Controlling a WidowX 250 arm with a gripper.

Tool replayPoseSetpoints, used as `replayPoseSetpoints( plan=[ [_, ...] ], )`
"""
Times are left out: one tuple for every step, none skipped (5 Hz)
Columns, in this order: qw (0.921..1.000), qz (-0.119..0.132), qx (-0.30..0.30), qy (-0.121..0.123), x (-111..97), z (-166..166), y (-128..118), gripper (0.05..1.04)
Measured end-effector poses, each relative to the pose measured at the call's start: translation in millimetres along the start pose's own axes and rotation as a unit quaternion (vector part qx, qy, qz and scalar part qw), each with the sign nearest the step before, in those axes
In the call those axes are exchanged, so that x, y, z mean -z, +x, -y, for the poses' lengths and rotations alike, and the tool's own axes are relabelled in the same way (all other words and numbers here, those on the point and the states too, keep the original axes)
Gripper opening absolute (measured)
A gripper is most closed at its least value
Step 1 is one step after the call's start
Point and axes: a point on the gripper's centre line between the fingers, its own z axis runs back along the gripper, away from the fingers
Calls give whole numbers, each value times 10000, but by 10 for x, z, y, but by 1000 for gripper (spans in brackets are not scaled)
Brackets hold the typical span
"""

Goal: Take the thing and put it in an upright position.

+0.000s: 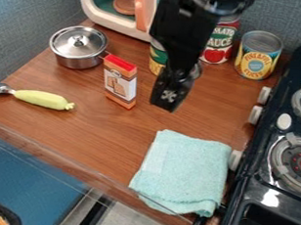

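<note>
I see the orange-and-white cardboard box upright, likely the pose we want, my black two-finger gripper near it, can't tell if open or closed.

A lidded metal pot stands at the back left of the table, near a pale toy oven. A spoon with a yellow handle lies nearer the left edge. At the back stand a red can, a yellow can and a partly hidden can. A folded light-blue cloth lies beside the black stove
</note>
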Motion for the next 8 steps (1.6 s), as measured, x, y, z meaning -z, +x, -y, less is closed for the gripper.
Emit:
replayPoseSetpoints(
  plan=[
    [9984, -146, -542, -29, -167, -18, 164, 1001],
    [9929, -331, -1140, 37, -222, 9, 352, 1001],
    [9850, -585, -1622, 67, -181, 60, 507, 1001],
    [9857, -575, -1578, 122, 1, 121, 581, 1001],
    [9810, -732, -1763, 333, 180, 155, 614, 1001],
    [9741, -937, -2001, 482, 248, 160, 610, 1001],
    [9742, -928, -1997, 485, 252, 160, 611, 1001],
    [9742, -931, -1999, 478, 249, 160, 612, 1001]
  ],
)
